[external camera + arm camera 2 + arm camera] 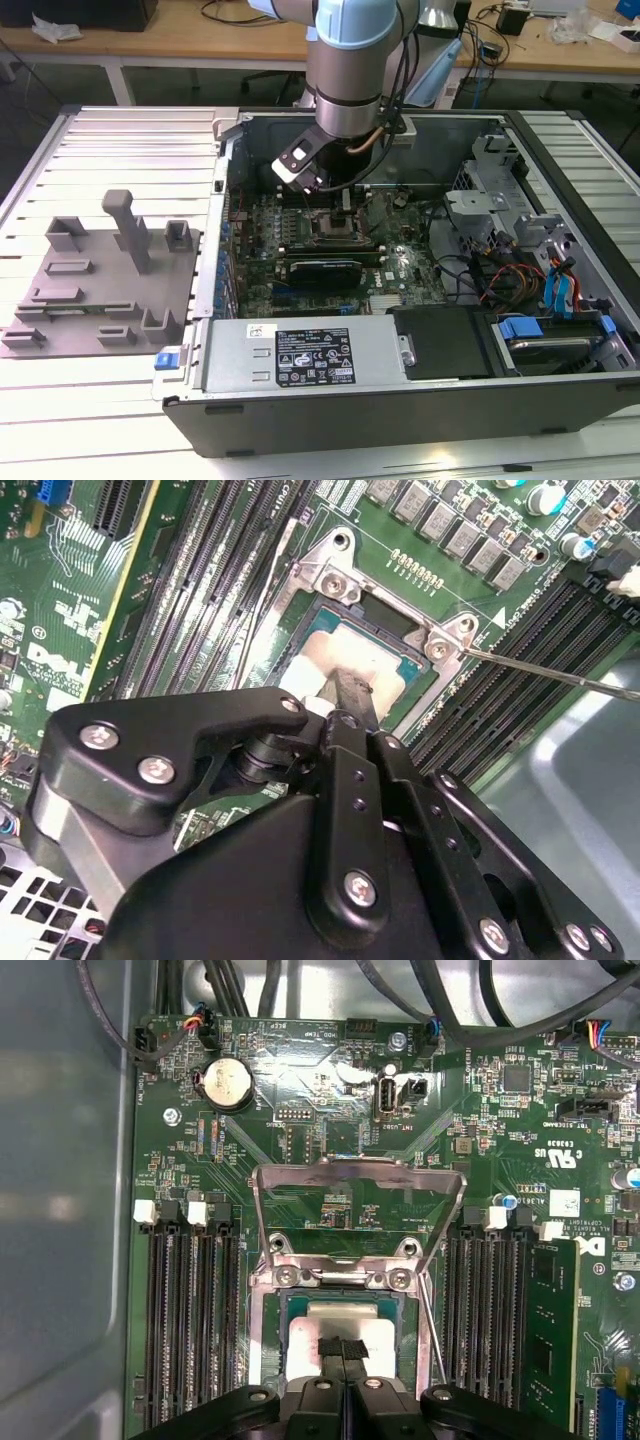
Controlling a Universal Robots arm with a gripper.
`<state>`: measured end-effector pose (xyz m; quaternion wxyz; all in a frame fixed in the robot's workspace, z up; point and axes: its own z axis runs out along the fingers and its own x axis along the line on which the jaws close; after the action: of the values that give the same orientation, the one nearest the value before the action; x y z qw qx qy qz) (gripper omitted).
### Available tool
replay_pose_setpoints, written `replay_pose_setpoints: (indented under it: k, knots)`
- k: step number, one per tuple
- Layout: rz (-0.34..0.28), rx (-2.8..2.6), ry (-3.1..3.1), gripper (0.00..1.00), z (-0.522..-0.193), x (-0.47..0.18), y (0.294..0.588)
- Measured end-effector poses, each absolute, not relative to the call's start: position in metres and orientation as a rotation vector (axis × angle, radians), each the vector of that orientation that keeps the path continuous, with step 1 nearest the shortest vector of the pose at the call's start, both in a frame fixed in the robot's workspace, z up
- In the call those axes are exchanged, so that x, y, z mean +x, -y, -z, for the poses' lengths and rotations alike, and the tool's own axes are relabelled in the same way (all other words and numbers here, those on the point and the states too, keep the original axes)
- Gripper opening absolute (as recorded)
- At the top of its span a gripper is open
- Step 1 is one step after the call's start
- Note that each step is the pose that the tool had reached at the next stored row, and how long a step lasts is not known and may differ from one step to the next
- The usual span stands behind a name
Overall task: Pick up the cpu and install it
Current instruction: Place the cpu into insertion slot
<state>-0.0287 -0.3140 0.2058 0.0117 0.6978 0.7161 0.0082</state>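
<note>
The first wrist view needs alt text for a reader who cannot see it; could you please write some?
The gripper, its fingers closed together, points down at the pale silver cpu, which sits in its socket on a green motherboard. The socket's metal load plate stands hinged open, and rows of black memory slots flank the socket on both sides.

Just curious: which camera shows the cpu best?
The first wrist view: the cpu faces it squarely. The second wrist view sees it slanted; in the exterior view it is small and partly hidden.
</note>
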Motion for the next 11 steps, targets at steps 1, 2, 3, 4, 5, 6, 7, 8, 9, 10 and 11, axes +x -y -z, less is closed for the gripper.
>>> replay_pose_setpoints:
  k: [1,2,3,4,5,6,7,8,9,10,11]
  knots:
    - [-0.025,2.176,-2.233,0.11,-0.2054,-0.0288,0.3141]
    - [-0.025,2.176,-2.233,0.11,-0.205,-0.0289,0.3141]
    - [-0.025,2.176,-2.233,0.11,-0.2047,-0.0289,0.3141]
    - [-0.025,2.176,-2.233,0.11,-0.2046,-0.0289,0.3141]
    - [-0.025,2.176,-2.233,0.11,-0.2045,-0.0289,0.3141]
    - [-0.025,2.176,-2.233,0.11,-0.2044,-0.0289,0.3141]
    - [-0.025,2.176,-2.233,0.11,-0.2043,-0.0289,0.3141]
    - [-0.025,2.176,-2.233,0.11,-0.2042,-0.0289,0.3141]
    - [-0.025,2.176,-2.233,0.11,-0.2041,-0.0289,0.3141]
    - [-0.025,2.176,-2.233,0.11,-0.2041,-0.0289,0.3141]
    - [-0.025,2.176,-2.233,0.11,-0.204,-0.0289,0.3141]
